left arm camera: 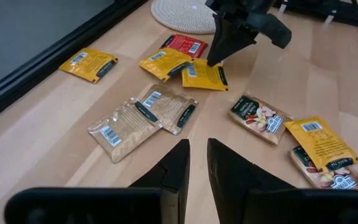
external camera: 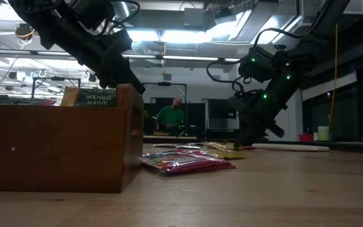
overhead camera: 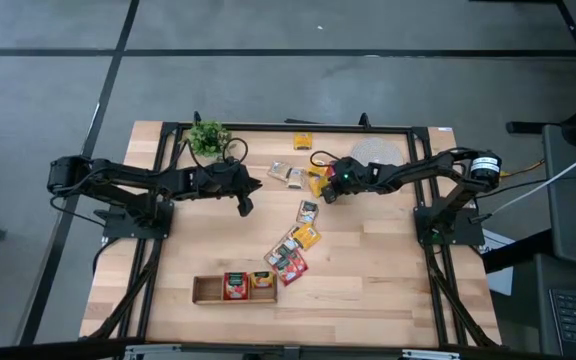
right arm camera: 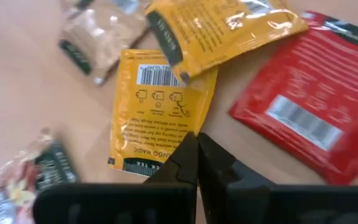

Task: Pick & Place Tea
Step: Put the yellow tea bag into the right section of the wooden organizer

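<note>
High view: the wooden tray [overhead camera: 206, 290] sits at the near edge of the bench [overhead camera: 368, 280] with two of its three compartments filled, red sachet [overhead camera: 235, 286] and yellow one [overhead camera: 262, 280]; the end compartment is bare. Roughly ten tea sachets are left loose: a line [overhead camera: 296, 248] running from just past the tray's filled end up the bench, a cluster [overhead camera: 290, 175] farther from the tray, one yellow stray [overhead camera: 303, 141] farthest off. Early in the job.

Low view: tray [external camera: 55, 148] close in the foreground, a "Mango Magic" sachet [external camera: 97, 98] standing in it; right gripper [external camera: 243, 142] down at the bench beyond the tray.

Left wrist view: left gripper [left arm camera: 197, 163] hangs above bare bench beside the pale sachets [left arm camera: 143, 115], jaws nearly together, nothing held.

Right wrist view: right gripper [right arm camera: 197, 152] has jaws clenched at the edge of a yellow Mango Magic sachet [right arm camera: 157, 112], which lies flat on the bench, far side from the tray. Looks like a grasp; lift and carry remain.
</note>
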